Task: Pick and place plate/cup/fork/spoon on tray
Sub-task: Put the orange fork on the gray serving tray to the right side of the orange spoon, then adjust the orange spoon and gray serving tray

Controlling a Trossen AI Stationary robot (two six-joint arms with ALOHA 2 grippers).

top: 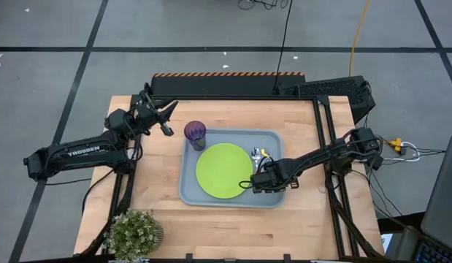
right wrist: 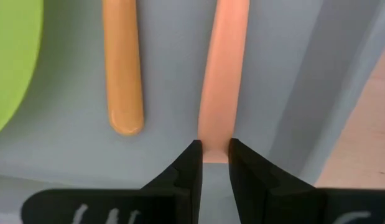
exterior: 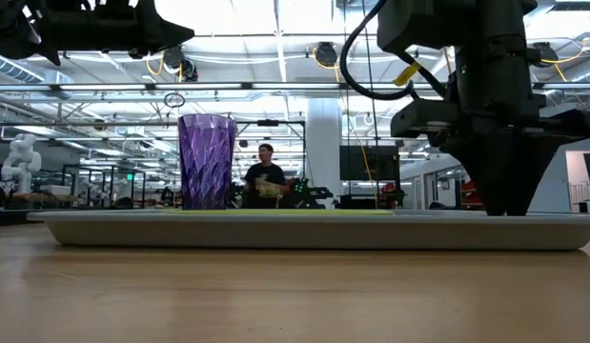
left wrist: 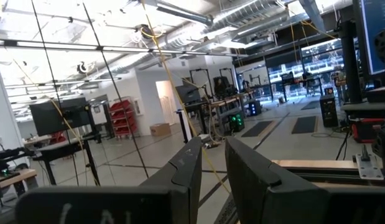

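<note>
Pinching the end of one orange utensil handle [right wrist: 221, 74] between nearly closed fingers at the tray's [top: 190, 191] four o'clock corner, the right gripper [right wrist: 214, 155] is risking dragging it onto the neighbouring handle [right wrist: 122, 68] or lime-green plate [top: 224, 170] while releasing; the left gripper [left wrist: 212, 168] is idling empty, narrowly parted.

Ceiling lights [exterior: 275, 19] are glaring over a wide hall; a person [exterior: 265, 176] is standing far off; grey floor [top: 50, 88] with dark lines is surrounding the wooden worktop [top: 152, 183].
</note>
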